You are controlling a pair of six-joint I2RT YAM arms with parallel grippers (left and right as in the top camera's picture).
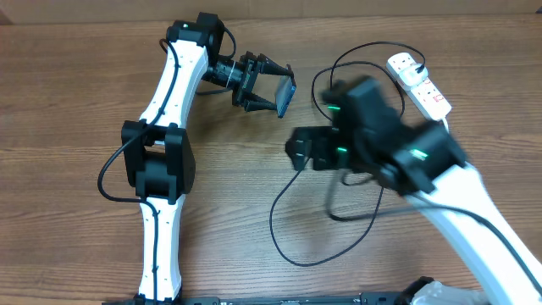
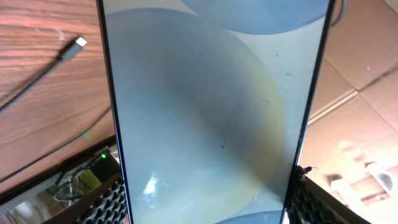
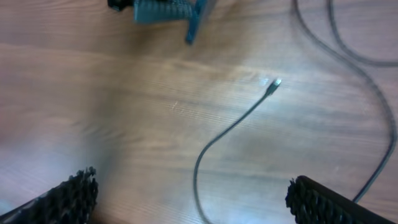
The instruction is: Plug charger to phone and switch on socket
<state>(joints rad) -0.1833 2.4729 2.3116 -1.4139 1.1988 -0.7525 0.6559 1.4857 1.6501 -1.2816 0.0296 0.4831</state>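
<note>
Your left gripper (image 1: pixel 273 87) is clamped on the phone (image 1: pixel 286 95), holding it by its long edges above the table (image 1: pixel 85 102). From the left wrist view the phone (image 2: pixel 211 112) fills nearly the whole picture between the two ribbed fingers (image 2: pixel 112 205), its pale blue screen turned toward the camera and its black edges running straight up from the pads. Beyond the phone's left edge in that view you can see the connector tip of the charger (image 2: pixel 79 42) lying on the wood, with its thin black cable trailing away toward the lower left.

Your right gripper (image 1: pixel 298 148) stands wide open and carries nothing. It hangs over the table just beside the phone, on the side away from the left arm. From the right wrist view its two fingers (image 3: pixel 68 193) sit at the lower corners with bare wood between them. Ahead of the open jaws, roughly midway between them, the charger (image 3: pixel 236 121) rests flat on the table, its small tip pointing up and away from the gripper. The phone (image 3: pixel 198 18) shows at the top edge, past that tip and apart from it.

Farther out, behind the right arm in the overhead view, the socket (image 1: pixel 419 83) lies on the table with the black cable looping near it.
</note>
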